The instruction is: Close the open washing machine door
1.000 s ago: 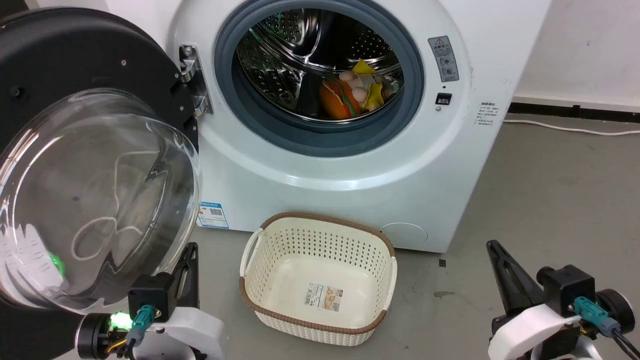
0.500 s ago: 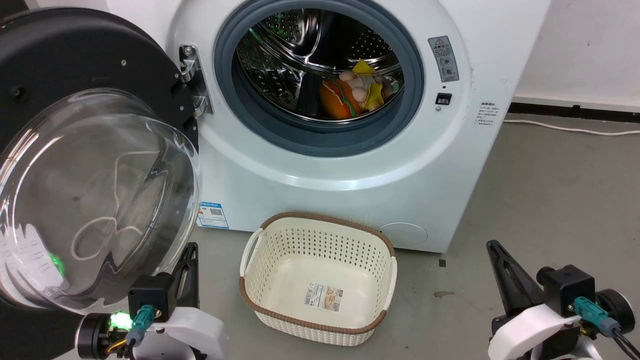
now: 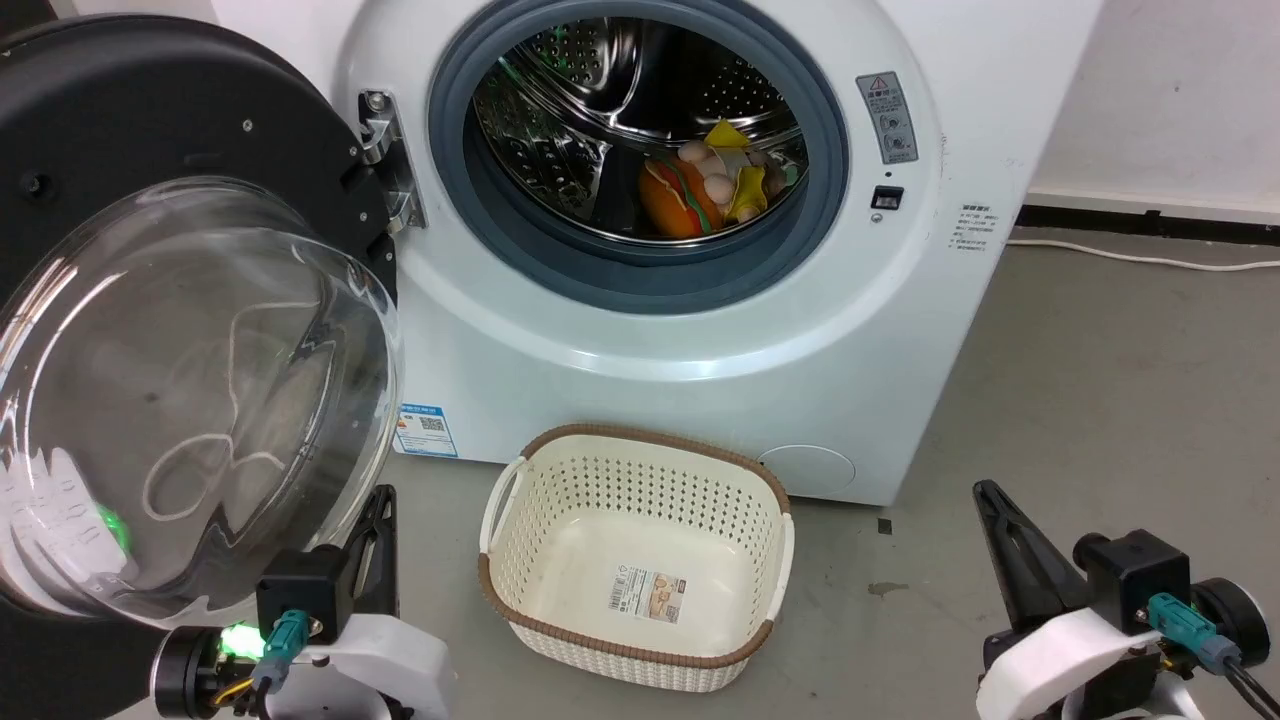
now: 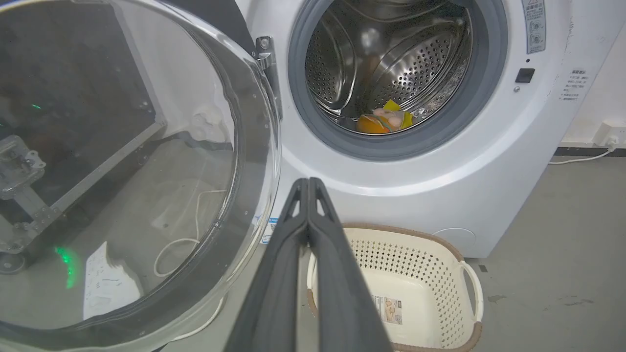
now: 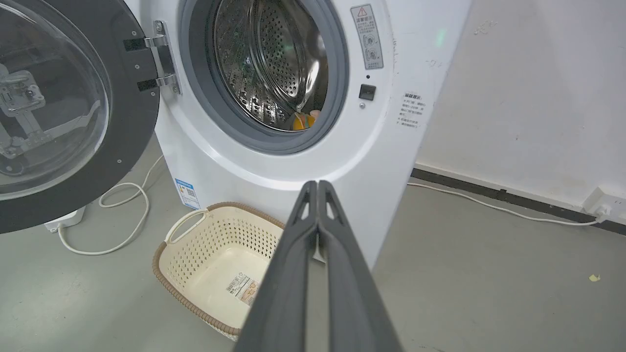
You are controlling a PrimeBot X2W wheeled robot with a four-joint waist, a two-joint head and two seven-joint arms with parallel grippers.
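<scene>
Because the washing machine door (image 3: 190, 330) hangs wide open to the left of the washing machine (image 3: 700, 330) in the head view, with the left claw (image 3: 383, 497) low beside its glass bowl, a push on that curved glass may slide off. The left wrist view shows this claw's fingers pressed shut. The right wrist view shows the right claw (image 5: 318, 185) shut too, and a cable (image 5: 122, 215) lying on the floor beneath the door.

Off-task clutter

Cream perforated basket (image 3: 640, 480), brown rim, upright on grey floor (image 3: 1100, 400), empty but for label sticker (image 3: 648, 592). Orange burger-like toy (image 3: 678, 200) bunched with yellow and pale bits. White cable (image 3: 1140, 258) near black baseboard (image 3: 1150, 222), ending at wall socket (image 5: 599, 201).
</scene>
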